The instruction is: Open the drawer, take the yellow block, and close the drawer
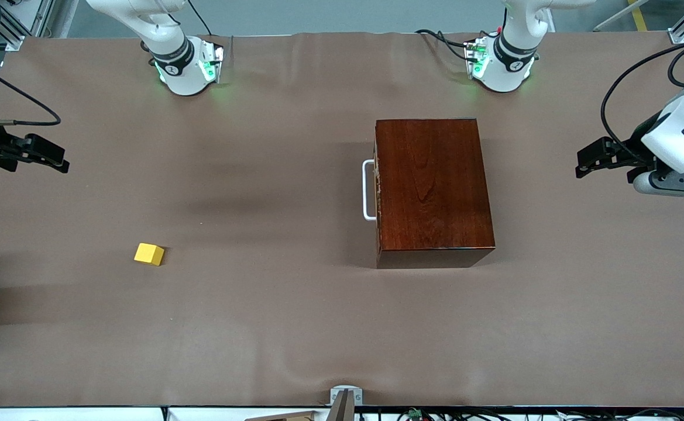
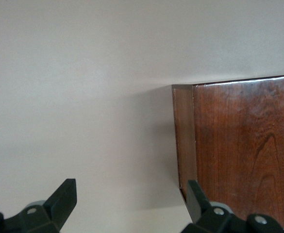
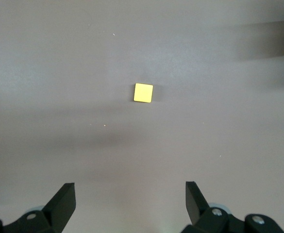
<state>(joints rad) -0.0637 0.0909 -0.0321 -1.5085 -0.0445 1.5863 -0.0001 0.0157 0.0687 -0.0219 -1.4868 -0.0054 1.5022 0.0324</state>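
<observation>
Drawer [image 1: 378, 190] shut in mahogany box [image 1: 429, 187], mid-counter [image 1: 295, 327]; rigid white handle [image 1: 367, 190] is the hold. Yellow block [image 1: 149, 254] lies out toward right arm's end: light, hard, pinch flat sides. Left claw [image 1: 596, 159], right claw [image 1: 40, 153]: wide, empty, over the counter ends.

Brown table cover [image 1: 295, 327] spans whole work surface, faintly wrinkled, soft shadows across it. Grey floor strip [image 1: 330, 14] along top edge. Metal bracket [image 1: 346, 396] at nearest table edge.
</observation>
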